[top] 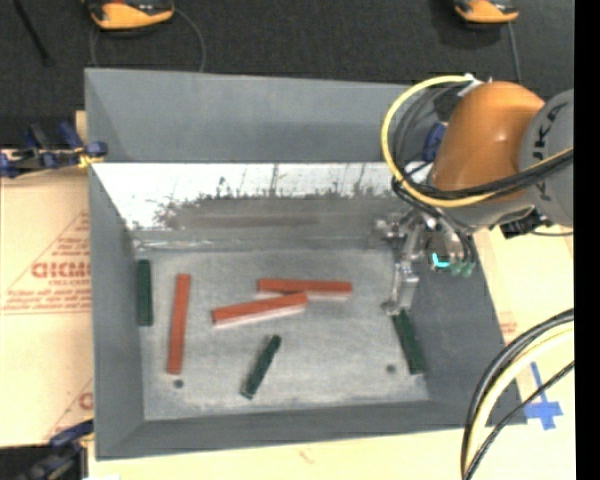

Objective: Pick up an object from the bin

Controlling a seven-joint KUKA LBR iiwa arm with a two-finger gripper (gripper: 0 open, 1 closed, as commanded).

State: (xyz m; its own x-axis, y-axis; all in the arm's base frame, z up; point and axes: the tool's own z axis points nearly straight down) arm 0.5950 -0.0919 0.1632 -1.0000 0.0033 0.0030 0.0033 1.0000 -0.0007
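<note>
While the gripper (402, 303) hangs at the right of the bin (280, 118), just above one end of a dark green stick (411, 342), nothing looks lifted yet, and I cannot tell whether it's open or closed.

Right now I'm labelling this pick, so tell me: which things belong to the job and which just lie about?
Job: claw, at the upper end of the right-hand green stick; grey bin.
Lying about: left orange stick; upper middle orange stick; lower middle orange stick; far-left green stick; front green stick.
</note>
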